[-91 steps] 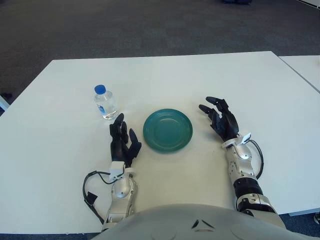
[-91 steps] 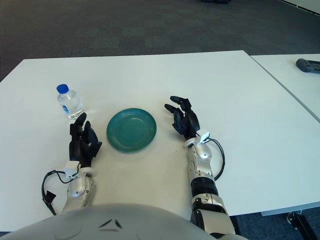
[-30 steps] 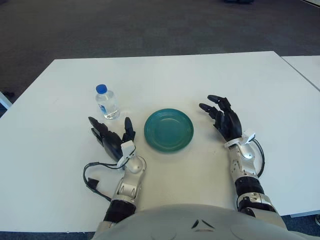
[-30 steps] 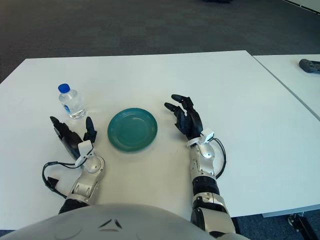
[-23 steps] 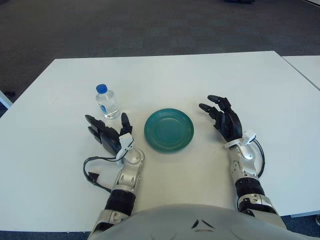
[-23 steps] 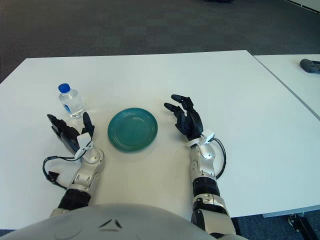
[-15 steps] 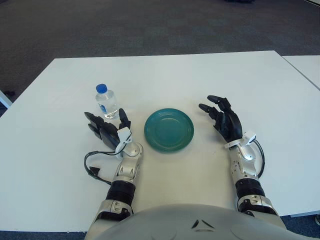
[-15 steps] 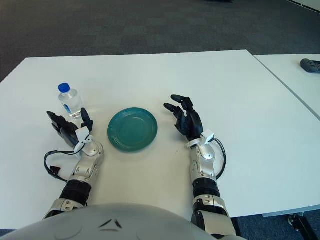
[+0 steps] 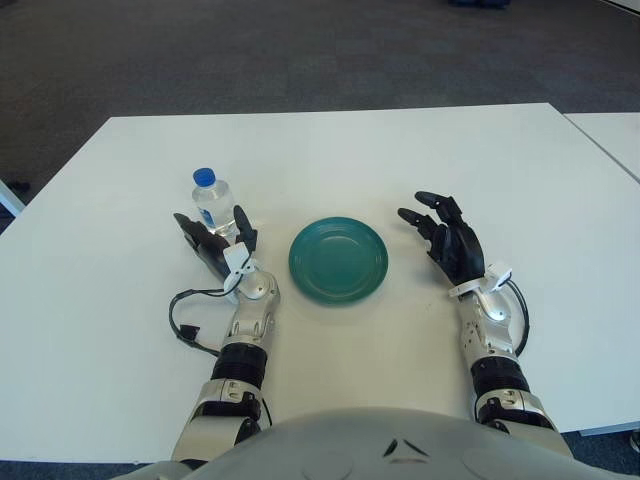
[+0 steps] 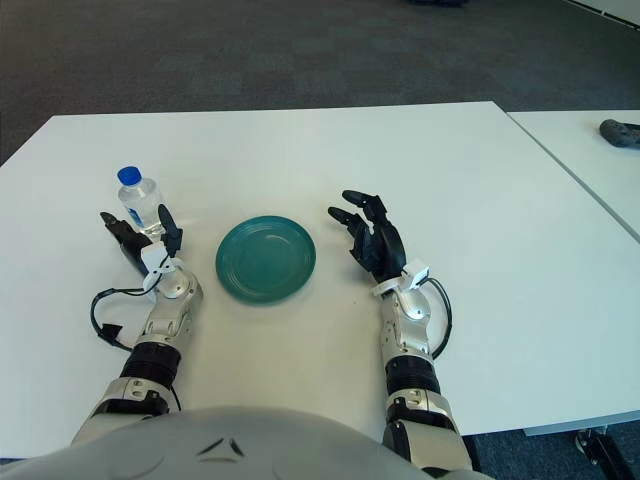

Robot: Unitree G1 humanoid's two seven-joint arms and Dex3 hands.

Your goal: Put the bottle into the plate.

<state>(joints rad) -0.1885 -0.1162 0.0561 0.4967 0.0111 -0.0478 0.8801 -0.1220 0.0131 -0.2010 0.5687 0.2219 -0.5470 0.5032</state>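
Observation:
A small clear water bottle (image 9: 212,206) with a blue cap stands upright on the white table, left of a round teal plate (image 9: 337,260). My left hand (image 9: 214,244) reaches up to the bottle's near side, palm toward it, fingers spread on either side of its base without closing on it. My right hand (image 9: 446,241) shows to the right of the plate, fingers spread and holding nothing. The plate has nothing in it.
The white table (image 9: 330,150) stretches far behind the bottle and plate. A second white table (image 10: 590,160) stands at the right with a dark object (image 10: 621,132) on it. Dark carpet lies beyond the far edge.
My left hand has moved forward toward the bottle, from beside the plate's left edge to right at the bottle's base. The right hand and plate stayed put.

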